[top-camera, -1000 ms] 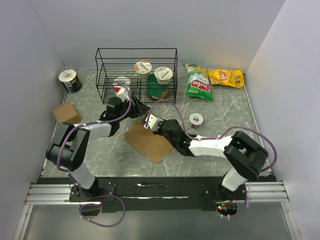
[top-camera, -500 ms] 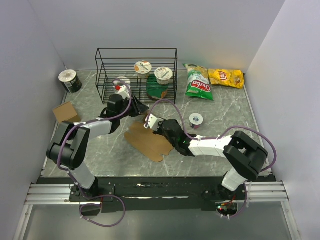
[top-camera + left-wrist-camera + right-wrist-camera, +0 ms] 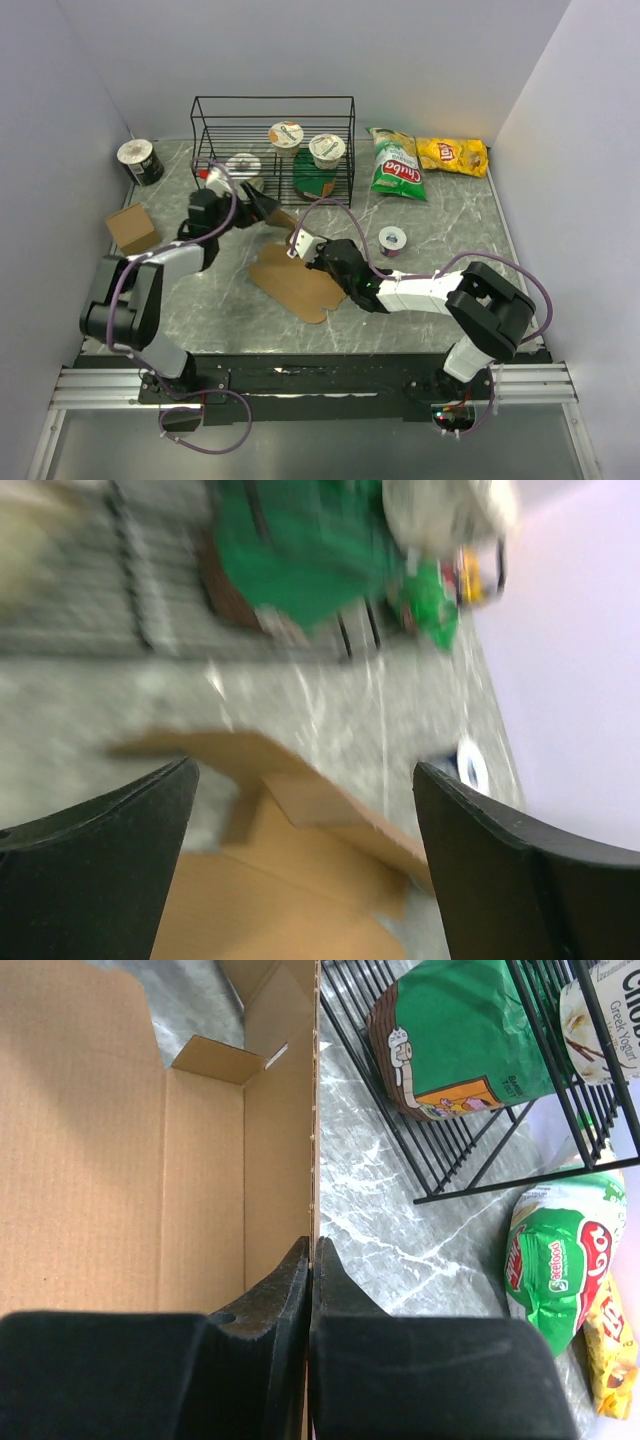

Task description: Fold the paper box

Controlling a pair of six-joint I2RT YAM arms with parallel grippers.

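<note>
The paper box (image 3: 295, 280) is matt brown cardboard, the tabletop (image 3: 450, 225) smooth grey marble-like, the rack (image 3: 272, 98) black wire, the green bag (image 3: 397, 165) glossy

white-and-black arms (image 3: 420, 292), looping purple cables (image 3: 546, 298); blurred black claw fingers (image 3: 90, 860), seemingly matte.

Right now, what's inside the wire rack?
In the rack, three cups show, two up top and one lower left, plus a green bag low down. The left gripper blocks part of its front left floor from above.
</note>
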